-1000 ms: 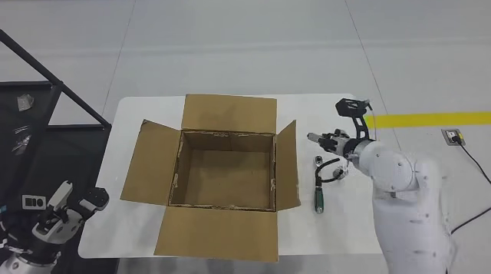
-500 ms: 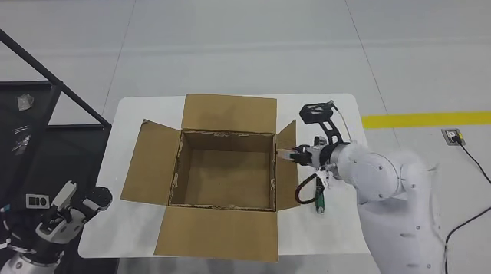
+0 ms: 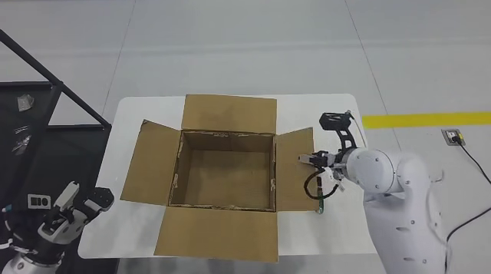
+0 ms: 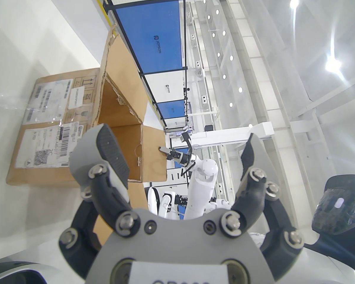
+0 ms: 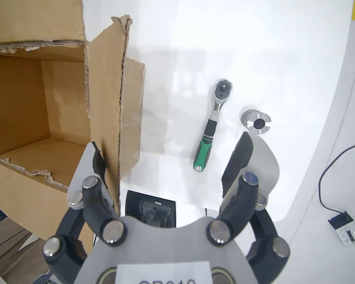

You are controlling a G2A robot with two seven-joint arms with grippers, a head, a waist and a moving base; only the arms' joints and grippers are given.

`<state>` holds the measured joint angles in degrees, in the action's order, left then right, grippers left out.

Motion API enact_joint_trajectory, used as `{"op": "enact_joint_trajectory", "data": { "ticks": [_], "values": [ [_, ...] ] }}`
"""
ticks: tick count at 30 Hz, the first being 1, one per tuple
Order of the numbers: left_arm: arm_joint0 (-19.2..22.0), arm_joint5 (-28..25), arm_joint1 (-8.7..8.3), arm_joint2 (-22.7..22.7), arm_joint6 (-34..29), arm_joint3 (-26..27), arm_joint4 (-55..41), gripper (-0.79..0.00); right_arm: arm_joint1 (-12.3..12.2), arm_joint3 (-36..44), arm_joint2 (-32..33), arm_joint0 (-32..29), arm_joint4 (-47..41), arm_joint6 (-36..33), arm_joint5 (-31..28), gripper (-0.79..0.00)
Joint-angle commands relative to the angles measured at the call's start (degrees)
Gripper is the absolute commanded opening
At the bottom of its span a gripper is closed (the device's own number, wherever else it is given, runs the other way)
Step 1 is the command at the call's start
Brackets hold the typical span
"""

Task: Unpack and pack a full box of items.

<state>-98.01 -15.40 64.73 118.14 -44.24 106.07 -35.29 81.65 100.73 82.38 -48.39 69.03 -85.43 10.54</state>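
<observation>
An open, empty cardboard box (image 3: 222, 137) stands in the middle of the white table (image 3: 153, 113). Its right flap (image 3: 297, 168) leans outward. My right gripper (image 3: 307, 158) hangs open at that flap's outer edge. In the right wrist view the flap (image 5: 118, 95) stands between the fingers of the right gripper (image 5: 170, 149), close to one pad. A green-handled ratchet (image 5: 212, 125) and a small metal socket piece (image 5: 256, 121) lie on the table beside the box. My left gripper (image 4: 177, 143) is open and holds nothing, low off the table's front left corner (image 3: 86, 193).
A black frame (image 3: 46, 82) stands off the table's left side. A floor power outlet (image 3: 453, 137) with a cable lies to the right. The ratchet's handle (image 3: 319, 199) pokes out below the right flap near the table's right edge.
My right gripper swung in to the box's right flap and drew back outward; the flap now lies flatter, over part of the ratchet. The left gripper barely shifted.
</observation>
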Motion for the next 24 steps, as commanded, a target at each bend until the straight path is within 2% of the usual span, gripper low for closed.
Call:
{"op": "enact_joint_trajectory", "data": {
  "ticks": [1,7,14,24],
  "values": [
    [0.1,0.1,-0.01,-0.2,0.0,0.1,0.2,0.0,-0.2,-0.6,0.6,-0.4,0.1,0.2,0.2,0.0],
    [0.2,0.3,-0.05,-0.3,0.0,0.0,0.5,0.0,-0.7,-1.3,1.4,-1.4,1.2,0.8,0.5,0.0],
    [0.2,0.3,-0.07,-0.2,0.0,0.0,0.3,0.0,-0.9,-4.8,-1.5,-0.1,7.1,-0.9,2.0,0.0],
    [-0.3,-0.2,-0.03,0.3,0.2,-0.3,-0.3,0.0,-0.4,-10.9,-5.0,2.8,5.5,0.8,2.6,0.0]
  ]
}}
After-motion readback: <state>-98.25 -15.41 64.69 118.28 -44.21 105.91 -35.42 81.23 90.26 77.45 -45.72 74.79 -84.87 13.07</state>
